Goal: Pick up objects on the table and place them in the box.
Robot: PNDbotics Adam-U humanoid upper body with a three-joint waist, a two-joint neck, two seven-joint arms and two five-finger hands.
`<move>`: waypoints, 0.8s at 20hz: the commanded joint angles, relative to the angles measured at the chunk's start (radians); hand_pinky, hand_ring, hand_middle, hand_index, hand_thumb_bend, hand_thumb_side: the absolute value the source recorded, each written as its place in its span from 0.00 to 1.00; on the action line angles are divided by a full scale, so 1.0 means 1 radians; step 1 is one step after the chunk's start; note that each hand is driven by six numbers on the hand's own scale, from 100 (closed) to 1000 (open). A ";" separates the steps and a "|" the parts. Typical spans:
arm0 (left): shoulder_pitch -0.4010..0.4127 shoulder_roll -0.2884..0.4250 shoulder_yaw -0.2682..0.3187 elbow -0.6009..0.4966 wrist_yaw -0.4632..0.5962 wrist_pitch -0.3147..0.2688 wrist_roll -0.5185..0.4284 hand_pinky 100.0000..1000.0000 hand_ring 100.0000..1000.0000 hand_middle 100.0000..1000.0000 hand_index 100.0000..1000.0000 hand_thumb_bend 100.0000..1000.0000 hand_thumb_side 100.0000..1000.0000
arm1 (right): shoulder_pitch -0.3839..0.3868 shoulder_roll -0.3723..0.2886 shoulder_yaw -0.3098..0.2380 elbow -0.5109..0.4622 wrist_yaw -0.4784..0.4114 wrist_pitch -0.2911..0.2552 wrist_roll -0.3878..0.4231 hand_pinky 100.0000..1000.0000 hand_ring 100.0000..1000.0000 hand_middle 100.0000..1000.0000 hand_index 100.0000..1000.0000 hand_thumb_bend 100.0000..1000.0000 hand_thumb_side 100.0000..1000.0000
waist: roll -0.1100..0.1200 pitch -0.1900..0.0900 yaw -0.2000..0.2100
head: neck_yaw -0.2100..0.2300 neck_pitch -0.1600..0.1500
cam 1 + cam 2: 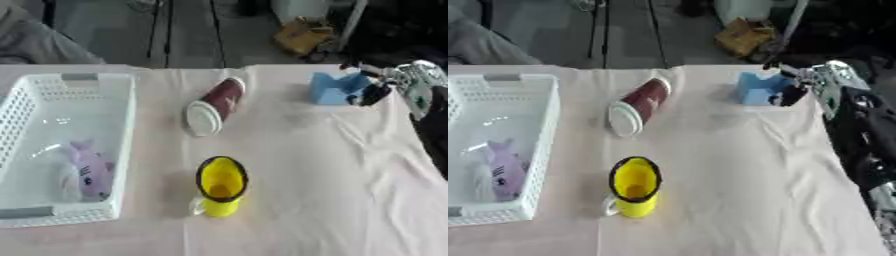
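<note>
Already at far right of surface, right hand open beside blue block. Advice: grip it, lift clear, carry left over cup, release inside white box.

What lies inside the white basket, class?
Inside the basket lies one purple soft toy, near the front wall, with something pale beside it that I cannot identify. The toy covers the floor beneath it; the remaining floor shows bare.
</note>
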 commanded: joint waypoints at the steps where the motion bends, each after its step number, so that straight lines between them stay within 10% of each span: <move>1: -0.005 0.028 0.000 -0.018 -0.005 -0.002 -0.001 0.21 0.76 0.76 0.77 0.22 0.89 | -0.020 -0.057 -0.018 0.006 0.016 0.022 -0.026 1.00 1.00 1.00 0.97 0.30 0.00 | 0.002 -0.010 -0.001 | -0.001 -0.012; 16: -0.002 0.026 -0.003 -0.017 -0.004 -0.004 -0.003 0.21 0.76 0.76 0.77 0.22 0.88 | -0.023 -0.052 -0.015 -0.005 0.056 0.046 -0.146 1.00 1.00 0.99 0.96 0.33 0.00 | 0.011 -0.009 0.005 | 0.005 -0.007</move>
